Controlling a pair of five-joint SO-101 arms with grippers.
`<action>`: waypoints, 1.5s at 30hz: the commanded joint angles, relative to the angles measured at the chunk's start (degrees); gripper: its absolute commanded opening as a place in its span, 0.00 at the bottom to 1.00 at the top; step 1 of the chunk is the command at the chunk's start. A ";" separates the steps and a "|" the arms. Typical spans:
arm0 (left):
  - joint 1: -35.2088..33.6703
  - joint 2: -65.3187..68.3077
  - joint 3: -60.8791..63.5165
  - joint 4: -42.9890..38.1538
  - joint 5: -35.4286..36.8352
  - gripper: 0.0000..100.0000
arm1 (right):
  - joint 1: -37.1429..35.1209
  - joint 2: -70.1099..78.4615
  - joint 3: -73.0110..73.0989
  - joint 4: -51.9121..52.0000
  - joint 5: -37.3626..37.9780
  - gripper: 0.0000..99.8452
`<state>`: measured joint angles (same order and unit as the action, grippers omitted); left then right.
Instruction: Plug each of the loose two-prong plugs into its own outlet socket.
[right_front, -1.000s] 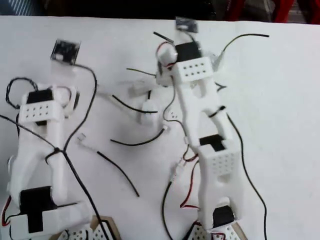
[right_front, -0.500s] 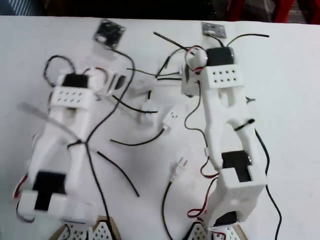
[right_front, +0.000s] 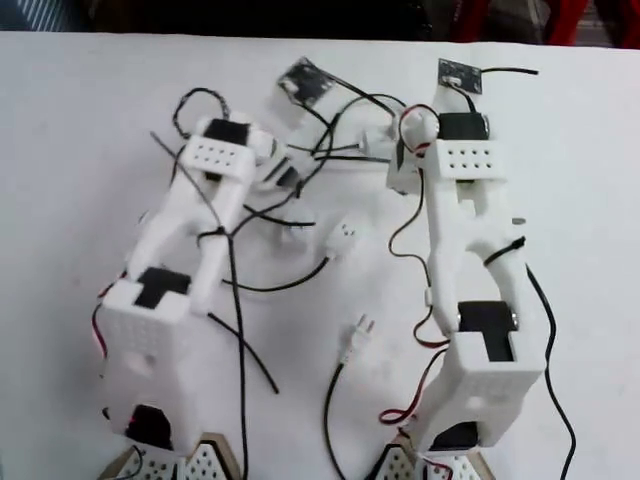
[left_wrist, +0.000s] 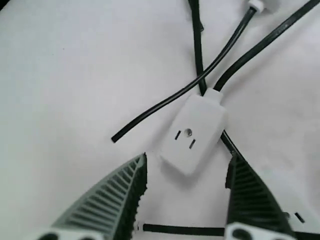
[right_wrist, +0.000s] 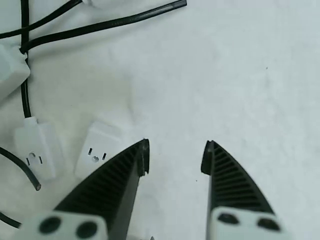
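My left gripper (left_wrist: 187, 161) is open and hangs over a white outlet socket (left_wrist: 192, 132) that lies face up on a black cord, roughly between the fingers. My right gripper (right_wrist: 176, 146) is open over bare table, with two white sockets (right_wrist: 97, 150) (right_wrist: 37, 150) lying beside one finger. In the high view the left arm (right_front: 190, 230) and right arm (right_front: 465, 230) both stretch toward the tangle of cords at the back centre. A loose two-prong plug (right_front: 358, 335) lies between the arms near the front. A socket (right_front: 345, 235) lies beyond it.
Black cords (right_front: 270, 285) cross the table (right_front: 80, 120) between the arms, some with cut loose ends. Red and black arm wires (right_front: 410, 400) loop beside the right arm's base. A dark edge bounds the table at the back.
The left arm swung right and forward into the cord tangle. The right arm shifted right.
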<state>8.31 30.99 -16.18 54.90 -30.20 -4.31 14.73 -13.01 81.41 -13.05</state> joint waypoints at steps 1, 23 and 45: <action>1.98 3.03 -5.10 0.26 -3.25 0.26 | 0.92 -1.01 -0.35 -0.57 0.35 0.17; 1.71 17.19 -10.29 -3.69 -8.53 0.12 | 0.84 -1.10 -0.09 0.22 0.35 0.17; 3.30 -9.19 -9.76 27.25 -7.91 0.02 | 0.84 -0.84 -0.09 0.22 0.35 0.17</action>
<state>9.98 31.87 -25.58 75.47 -38.46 -3.78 14.73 -12.92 81.41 -13.05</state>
